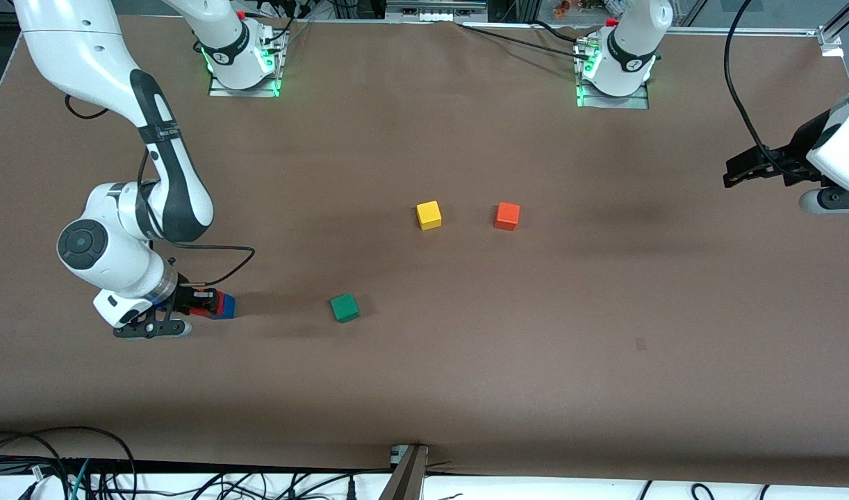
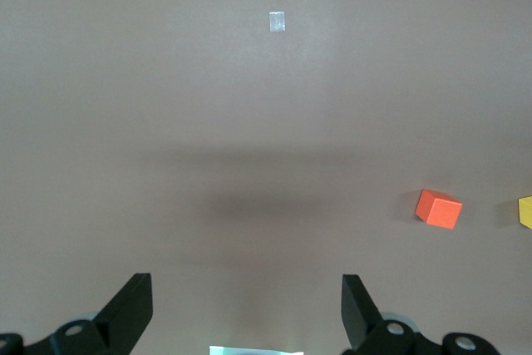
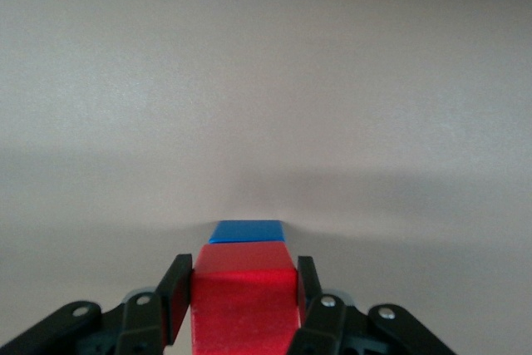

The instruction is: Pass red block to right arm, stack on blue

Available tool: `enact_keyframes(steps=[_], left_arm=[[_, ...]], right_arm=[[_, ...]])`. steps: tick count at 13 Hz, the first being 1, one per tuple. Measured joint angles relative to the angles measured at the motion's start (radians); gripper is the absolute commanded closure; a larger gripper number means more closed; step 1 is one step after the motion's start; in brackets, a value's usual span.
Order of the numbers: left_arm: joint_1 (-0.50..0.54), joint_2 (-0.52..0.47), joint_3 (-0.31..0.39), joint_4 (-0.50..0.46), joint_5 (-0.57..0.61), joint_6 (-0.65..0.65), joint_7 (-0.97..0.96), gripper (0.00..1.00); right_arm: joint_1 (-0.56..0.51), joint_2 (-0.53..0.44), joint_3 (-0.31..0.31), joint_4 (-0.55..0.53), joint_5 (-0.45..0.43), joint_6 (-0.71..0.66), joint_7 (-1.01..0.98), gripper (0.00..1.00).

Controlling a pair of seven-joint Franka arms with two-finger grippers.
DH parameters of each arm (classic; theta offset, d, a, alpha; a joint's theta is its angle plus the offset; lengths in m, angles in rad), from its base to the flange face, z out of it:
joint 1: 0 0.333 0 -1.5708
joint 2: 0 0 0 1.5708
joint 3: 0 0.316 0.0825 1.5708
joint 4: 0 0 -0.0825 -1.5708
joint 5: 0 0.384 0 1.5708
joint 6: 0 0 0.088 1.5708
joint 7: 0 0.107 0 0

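Already our right gripper [image 3: 243, 305] pinches the red block [image 3: 245, 305] by two flat sides — rigid, light, we judge — low over the blue cube [image 3: 247, 231], toward the right arm's end of the table [image 1: 466, 347]. Our left gripper [image 2: 247, 309] waits, jaws wide.

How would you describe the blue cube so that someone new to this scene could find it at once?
Start at the right arm's end of the table, where the right gripper, shut on the red block, is low over the surface. The blue cube sits right against that red block. It is the only blue cube; the green cube lies apart on bare table.
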Motion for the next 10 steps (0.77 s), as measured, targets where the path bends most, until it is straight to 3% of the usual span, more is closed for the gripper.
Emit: enact_keyframes(steps=[10], left_arm=[[0.000, 0.008, 0.000, 0.008, 0.000, 0.005, 0.026, 0.00]], right_arm=[[0.000, 0.003, 0.000, 0.000, 0.000, 0.001, 0.003, 0.82]])
